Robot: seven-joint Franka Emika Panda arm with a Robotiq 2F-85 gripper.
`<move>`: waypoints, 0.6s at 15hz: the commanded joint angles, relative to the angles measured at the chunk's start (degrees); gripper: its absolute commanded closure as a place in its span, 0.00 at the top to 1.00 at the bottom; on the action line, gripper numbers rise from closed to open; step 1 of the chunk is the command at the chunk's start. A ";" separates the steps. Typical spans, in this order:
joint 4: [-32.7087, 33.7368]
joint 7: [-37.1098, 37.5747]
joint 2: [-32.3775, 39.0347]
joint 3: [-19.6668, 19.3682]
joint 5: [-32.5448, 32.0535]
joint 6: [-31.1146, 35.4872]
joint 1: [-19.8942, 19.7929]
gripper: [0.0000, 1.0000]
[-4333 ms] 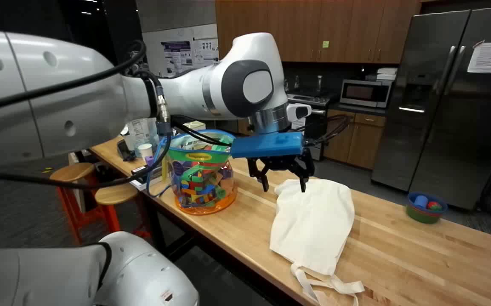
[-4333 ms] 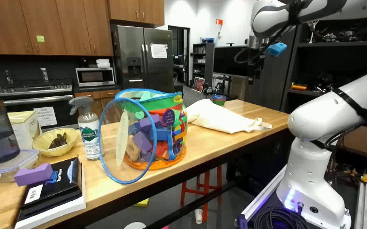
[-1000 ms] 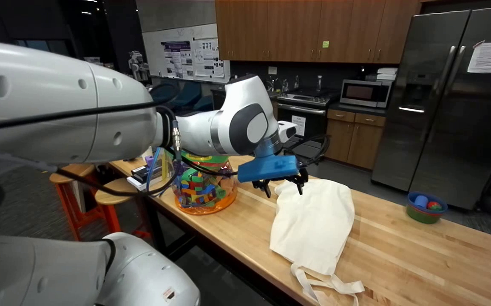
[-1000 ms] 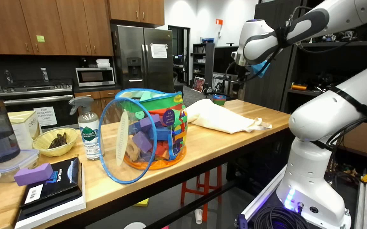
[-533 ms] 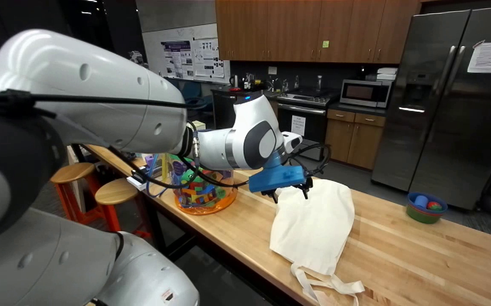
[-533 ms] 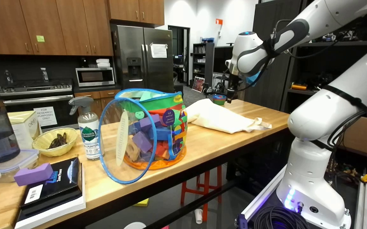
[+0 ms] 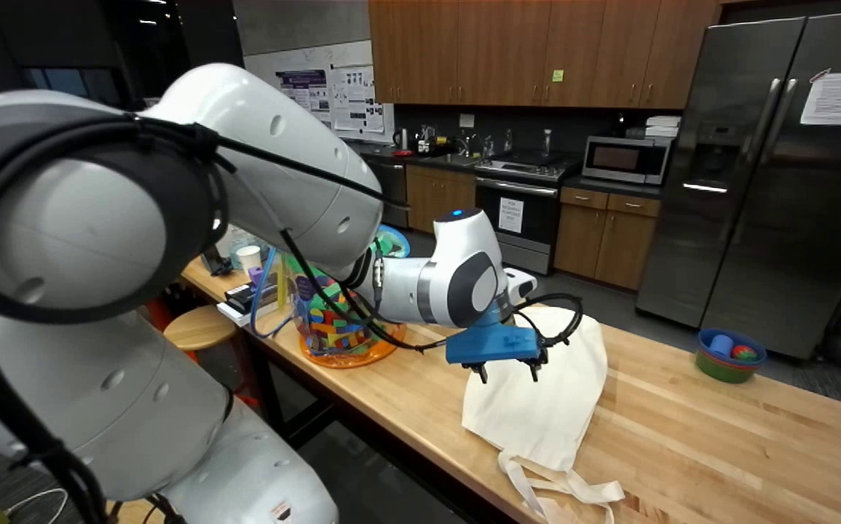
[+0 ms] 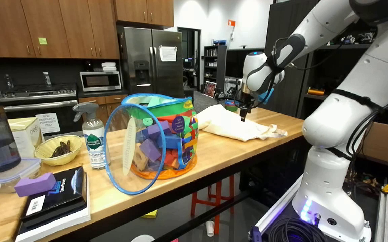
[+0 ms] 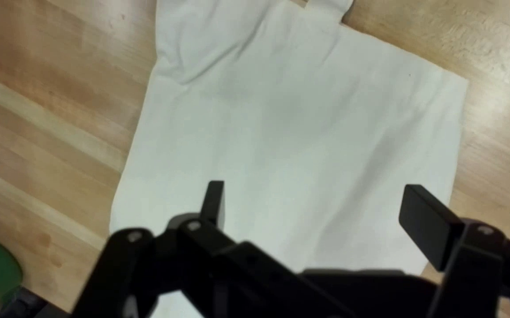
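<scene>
We see the hand released, its fingers spread well apart above a cream cloth bag; the fingertips hang well clear of the cloth. The bag lies creased on the wooden surface, and its straps trail toward the edge in an exterior view. In both exterior views we find a clear container of coloured blocks standing upright beside the bag, its blue-rimmed lid hanging down, while nested bowls sit across the bag from it. Further along the surface, past the container, we make out in an exterior view a spray bottle, a yellow basket and a purple block resting on a black box.
</scene>
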 commanded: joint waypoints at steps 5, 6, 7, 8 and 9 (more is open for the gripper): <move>0.07 -0.01 2.00 0.08 0.13 0.29 -1.04 1.00; 0.09 0.00 2.00 0.08 0.13 0.30 -1.04 1.00; 0.09 0.01 2.00 0.08 0.13 0.30 -1.04 1.00; 0.09 0.01 2.00 0.08 0.13 0.30 -1.04 1.00; 0.09 0.02 2.00 0.08 0.13 0.31 -1.04 1.00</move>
